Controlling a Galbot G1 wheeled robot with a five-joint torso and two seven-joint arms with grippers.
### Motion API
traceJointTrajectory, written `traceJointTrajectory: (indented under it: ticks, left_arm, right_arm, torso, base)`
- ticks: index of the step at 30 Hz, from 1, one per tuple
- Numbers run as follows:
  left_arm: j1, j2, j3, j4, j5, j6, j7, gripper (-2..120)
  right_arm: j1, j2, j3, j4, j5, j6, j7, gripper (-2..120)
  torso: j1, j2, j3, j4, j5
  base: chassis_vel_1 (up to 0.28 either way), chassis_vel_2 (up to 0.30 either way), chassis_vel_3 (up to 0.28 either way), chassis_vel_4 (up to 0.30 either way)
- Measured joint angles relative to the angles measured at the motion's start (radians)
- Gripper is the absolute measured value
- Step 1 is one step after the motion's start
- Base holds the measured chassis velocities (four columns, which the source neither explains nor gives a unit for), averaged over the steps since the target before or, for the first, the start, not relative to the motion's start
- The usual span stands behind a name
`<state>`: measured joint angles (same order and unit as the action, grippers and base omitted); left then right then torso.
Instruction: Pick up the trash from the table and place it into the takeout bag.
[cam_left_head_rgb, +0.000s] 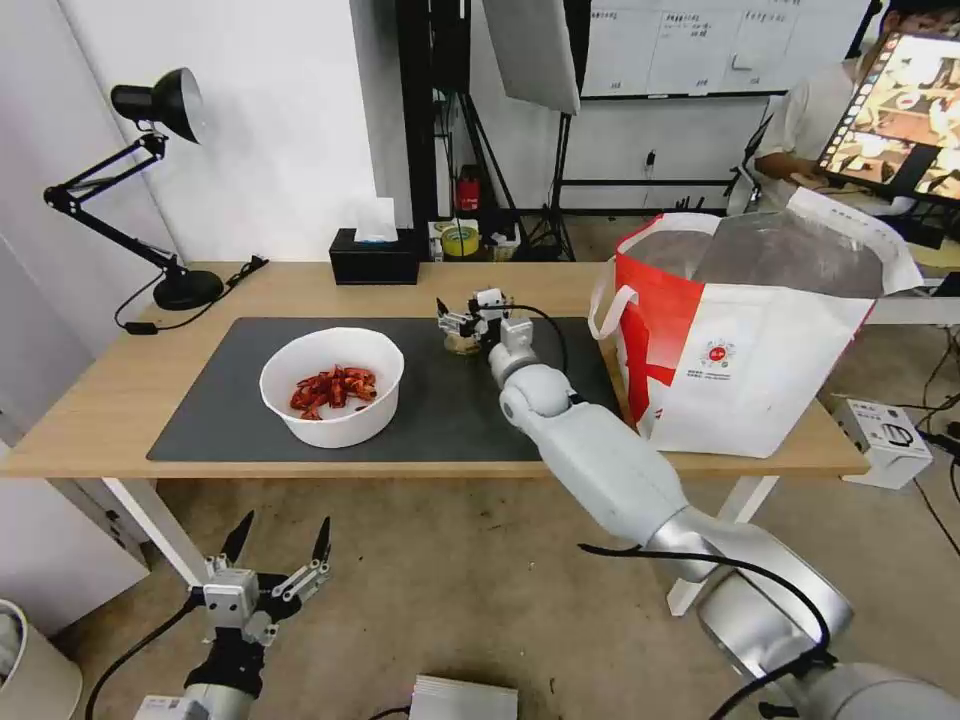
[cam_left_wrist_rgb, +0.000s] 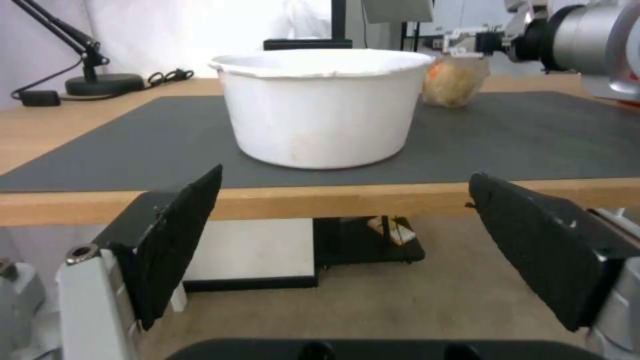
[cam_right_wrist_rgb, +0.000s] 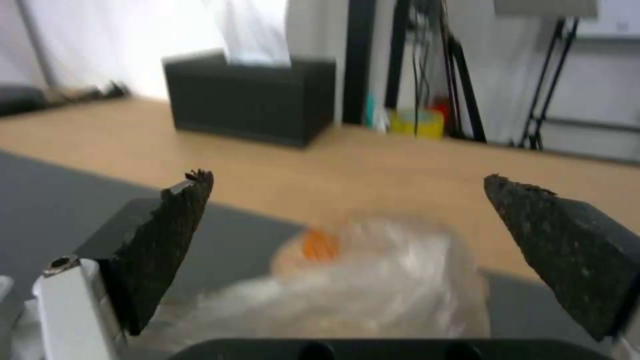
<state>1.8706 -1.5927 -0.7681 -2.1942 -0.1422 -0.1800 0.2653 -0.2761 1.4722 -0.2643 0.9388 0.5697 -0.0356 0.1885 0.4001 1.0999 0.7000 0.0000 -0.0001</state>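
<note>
A white round bowl (cam_left_head_rgb: 332, 385) of red shells sits on the dark grey mat (cam_left_head_rgb: 220, 400) of the light-wood table (cam_left_head_rgb: 110, 410). To its right lies a small clear bag with a beige lump (cam_left_head_rgb: 462, 342). My right gripper (cam_left_head_rgb: 457, 318) hangs open just above that bag; in the right wrist view the bag (cam_right_wrist_rgb: 380, 285) lies below and between the spread fingers (cam_right_wrist_rgb: 167, 235). The takeout bag (cam_left_head_rgb: 740, 350) stands open at the table's right end. My left gripper (cam_left_head_rgb: 280, 550) is open, low in front of the table, facing the bowl (cam_left_wrist_rgb: 320, 105).
A black tissue box (cam_left_head_rgb: 375, 258) stands at the table's back edge, and a black desk lamp (cam_left_head_rgb: 165, 200) at the back left. A grey box (cam_left_head_rgb: 465, 697) lies on the floor near my base. Behind the table are stands and a person at a screen.
</note>
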Motion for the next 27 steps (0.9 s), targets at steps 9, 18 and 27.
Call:
traceJointTrajectory:
  ticks: [9,18,27]
  left_arm:
    - [-0.013,0.000,-0.002,0.023,-0.003,0.000,0.001,100]
    - [-0.016,0.000,-0.009,0.030,-0.012,-0.002,0.001,100]
    - [-0.017,0.000,-0.008,0.032,-0.014,-0.009,0.001,100]
  right_arm:
    - [0.052,0.062,0.002,-0.112,0.005,-0.067,0.005,100]
    - [0.058,0.069,-0.014,-0.121,0.031,-0.162,0.044,100]
    - [0.049,0.057,-0.026,-0.085,0.048,-0.201,0.052,72]
  torso:
    - [0.000,0.000,0.000,0.0002,0.0000]
    - [0.000,0.000,0.000,0.0000,0.0000]
    - [0.000,0.000,0.000,0.0000,0.0001]
  base:
    - [0.000,0.000,0.000,0.000]
    - [0.000,0.000,0.000,0.000]
    - [0.000,0.000,0.000,0.000]
